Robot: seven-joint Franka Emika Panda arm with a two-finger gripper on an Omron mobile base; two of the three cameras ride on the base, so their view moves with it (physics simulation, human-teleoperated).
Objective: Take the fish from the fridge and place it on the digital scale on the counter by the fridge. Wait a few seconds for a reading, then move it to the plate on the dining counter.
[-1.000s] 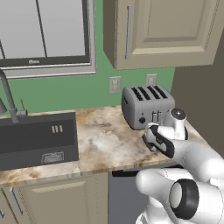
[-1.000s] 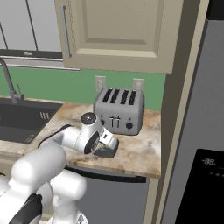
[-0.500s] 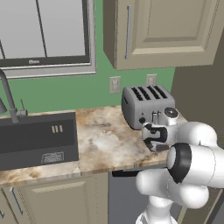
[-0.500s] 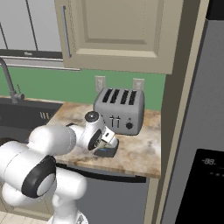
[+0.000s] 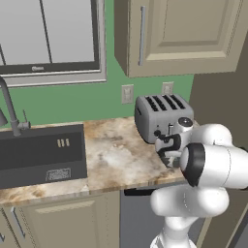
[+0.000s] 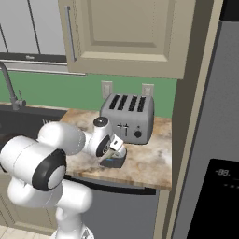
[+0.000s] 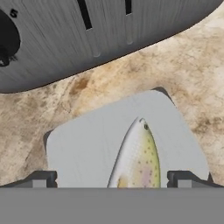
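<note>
— Swung round since a second ago: elbow and big white shoulder links now bulk at the near edge of both base views, with the wrist slightly higher over the counter [image 6: 149, 161]. Toaster, sink and cupboards unchanged in place.

— And the gripper [image 7: 111, 177]?

— Spread wide, not clamped on anything. Two dark fingertips [image 7: 40, 178] standing well apart at the bottom of the hand view, with the fish [image 7: 138, 155] lying between them, untouched on either side as far as can be seen.

— Where exactly, the fish?

— Flat on the pale top of the digital scale [image 7: 92, 144], head pointing away toward the toaster [image 7: 87, 35]. Tail end cut off by the lower edge, so full length hard to judge.

— From the base cameras?

— Mostly blocked. In the right base view, just a dark corner of the digital scale [image 6: 113, 162] peeping out under the wrist, close in front of the toaster [image 6: 127, 117]; fish hidden by the hand. In the left base view, scale covered by the arm, toaster [image 5: 162, 116] partly masked.

— Farther off?

— Sink [image 5: 41, 152] left of the toaster, wall cupboard [image 5: 184, 34] above, and the fridge [image 6: 212, 154] at the right, cropped by the frame edge.
</note>
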